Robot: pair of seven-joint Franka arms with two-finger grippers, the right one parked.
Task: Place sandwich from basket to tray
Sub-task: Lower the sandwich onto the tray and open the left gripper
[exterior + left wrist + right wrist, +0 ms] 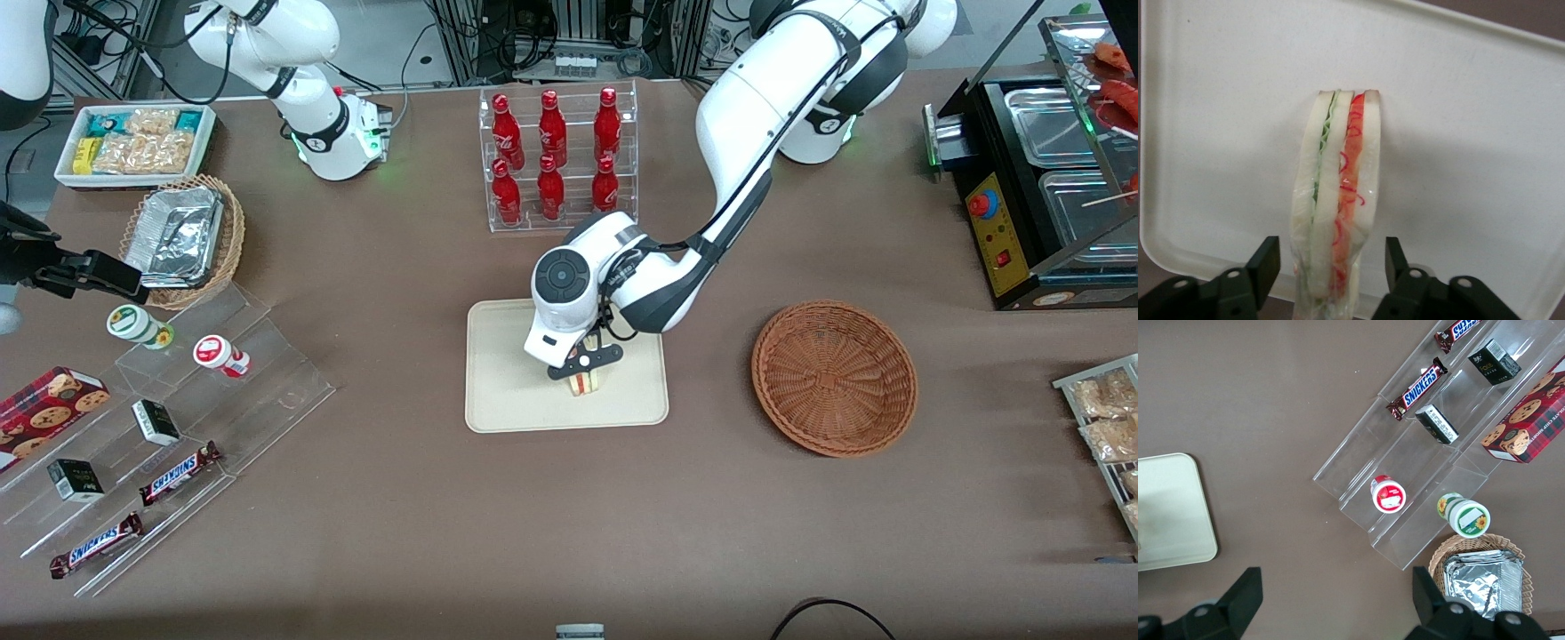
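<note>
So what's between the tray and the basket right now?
Only bare brown table between the tray and the empty basket, per the front view.

The brown table [400, 516] carries the tray [507, 391] near its middle and the basket [834, 378] toward the working arm's end. The gripper [584, 369] hangs over the tray, fingers spread either side of the sandwich [585, 383]. A bottle rack [557, 160] stands farther from the camera; clear steps [178, 444] lie toward the parked arm's end.
</note>
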